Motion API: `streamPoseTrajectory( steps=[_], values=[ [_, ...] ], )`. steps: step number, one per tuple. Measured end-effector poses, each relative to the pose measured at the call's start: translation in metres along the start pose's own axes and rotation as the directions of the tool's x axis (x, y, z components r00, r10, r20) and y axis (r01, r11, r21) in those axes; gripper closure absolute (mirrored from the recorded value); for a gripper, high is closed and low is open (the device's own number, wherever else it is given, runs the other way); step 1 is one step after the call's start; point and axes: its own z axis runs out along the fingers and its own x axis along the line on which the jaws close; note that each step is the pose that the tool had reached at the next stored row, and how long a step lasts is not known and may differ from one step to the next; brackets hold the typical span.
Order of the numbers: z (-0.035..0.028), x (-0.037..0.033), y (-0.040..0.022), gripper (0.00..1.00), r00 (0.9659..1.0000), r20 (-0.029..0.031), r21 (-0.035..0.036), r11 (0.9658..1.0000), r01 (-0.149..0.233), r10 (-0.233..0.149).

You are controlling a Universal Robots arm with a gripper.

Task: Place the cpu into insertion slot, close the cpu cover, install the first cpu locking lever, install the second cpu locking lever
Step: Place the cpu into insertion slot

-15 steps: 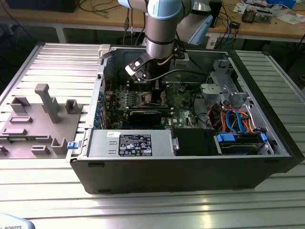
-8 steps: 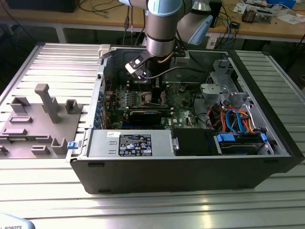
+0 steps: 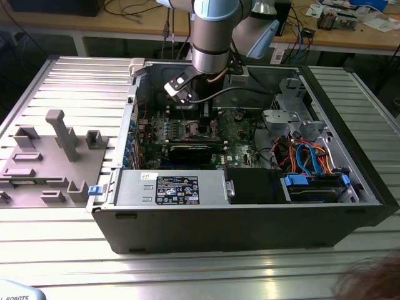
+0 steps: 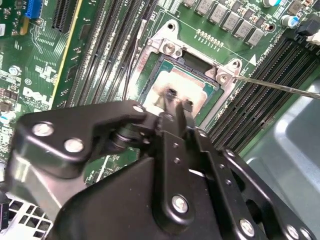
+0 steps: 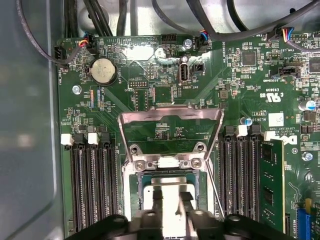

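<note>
In both wrist views the cpu [image 5: 170, 186] [image 4: 187, 82], a small square chip with a silver top, lies flat inside the insertion slot [image 5: 201, 192] [image 4: 220, 72] on the green board. My gripper [image 5: 171, 197] [image 4: 179, 100] hovers right over the chip's middle. Its two black fingers stand slightly apart, and bare chip top shows between them. The cpu cover [image 5: 170, 116] is swung up and back from the slot, standing open. A thin wire locking lever [image 4: 280, 86] [image 5: 212, 182] sticks out free beside the slot. In the exterior view the arm [image 3: 209, 37] reaches down into the computer case [image 3: 250, 219].
Rows of black memory slots [image 5: 92, 185] flank the socket, and one holds a memory stick [image 5: 270, 185]. A coin battery [image 5: 103, 70] and cables [image 5: 40, 45] lie beyond the cover. Drive bays with orange and blue cables [image 3: 306, 159] fill the exterior view's right. A grey fixture [image 3: 50, 156] sits at the left.
</note>
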Motion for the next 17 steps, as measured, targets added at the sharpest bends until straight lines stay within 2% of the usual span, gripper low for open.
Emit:
streamPoseTrajectory(
  steps=[2, 7, 17],
  values=[
    [0.0000, -0.0002, 0.0000, 0.89, 1.0000, 0.0040, -0.0001, 1.0000, 0.002, -0.002],
    [0.0000, -0.0005, 0.0000, 0.89, 0.9999, 0.0078, -0.0004, 1.0000, 0.006, -0.006],
    [-0.0018, -0.0006, 0.0000, 0.89, 0.9999, 0.0097, -0.0004, 1.0000, 0.006, -0.006]
  ],
)
